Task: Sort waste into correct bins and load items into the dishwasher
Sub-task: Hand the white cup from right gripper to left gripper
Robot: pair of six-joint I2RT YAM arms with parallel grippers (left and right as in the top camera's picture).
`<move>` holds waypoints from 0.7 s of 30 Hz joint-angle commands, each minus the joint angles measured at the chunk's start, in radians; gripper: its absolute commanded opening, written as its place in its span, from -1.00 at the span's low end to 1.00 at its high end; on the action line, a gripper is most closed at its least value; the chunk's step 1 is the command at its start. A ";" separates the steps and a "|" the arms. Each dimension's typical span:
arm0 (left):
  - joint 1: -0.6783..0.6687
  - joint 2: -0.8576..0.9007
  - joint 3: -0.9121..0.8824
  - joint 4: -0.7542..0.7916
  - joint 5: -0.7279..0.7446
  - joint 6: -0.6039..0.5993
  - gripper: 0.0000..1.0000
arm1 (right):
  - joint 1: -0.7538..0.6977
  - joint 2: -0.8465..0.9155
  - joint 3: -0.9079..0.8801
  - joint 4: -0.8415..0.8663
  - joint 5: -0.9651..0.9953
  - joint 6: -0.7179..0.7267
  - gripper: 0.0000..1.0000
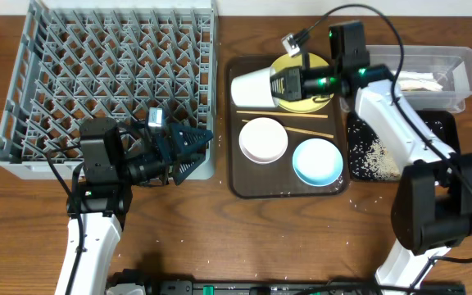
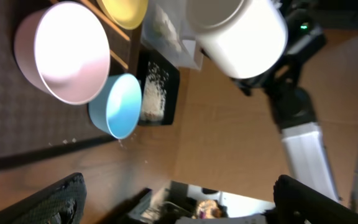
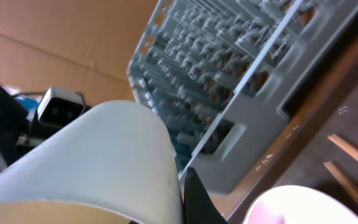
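Note:
My right gripper (image 1: 279, 83) is shut on the small white cup (image 1: 252, 88) and holds it on its side above the yellow plate (image 1: 303, 75) at the back of the brown tray (image 1: 236, 176). The cup fills the lower left of the right wrist view (image 3: 86, 165). The white bowl (image 1: 263, 139), light blue bowl (image 1: 318, 161) and chopsticks (image 1: 289, 115) lie on the tray. My left gripper (image 1: 193, 147) is open and empty at the front right corner of the grey dish rack (image 1: 23, 106). The clear tub (image 1: 465, 70) holds the paper wrapper (image 1: 420, 81). The black tray (image 1: 449, 131) holds rice (image 1: 375, 156).
Loose rice grains lie scattered on the wooden table near the brown tray's front edge (image 1: 289, 197). In the left wrist view the white bowl (image 2: 64, 53), blue bowl (image 2: 120, 106) and cup (image 2: 238, 31) show, with the right arm (image 2: 303, 124) behind.

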 commanded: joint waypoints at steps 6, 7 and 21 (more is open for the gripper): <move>-0.002 -0.001 0.016 0.000 0.048 -0.006 0.96 | 0.099 0.009 -0.112 0.135 -0.135 0.097 -0.98; -0.002 0.000 0.016 0.002 0.043 0.020 0.96 | 0.110 0.010 -0.113 0.135 -0.136 0.098 -0.97; -0.002 0.000 0.016 0.022 -0.080 0.101 0.96 | 0.194 0.010 -0.113 0.195 -0.273 0.151 -0.98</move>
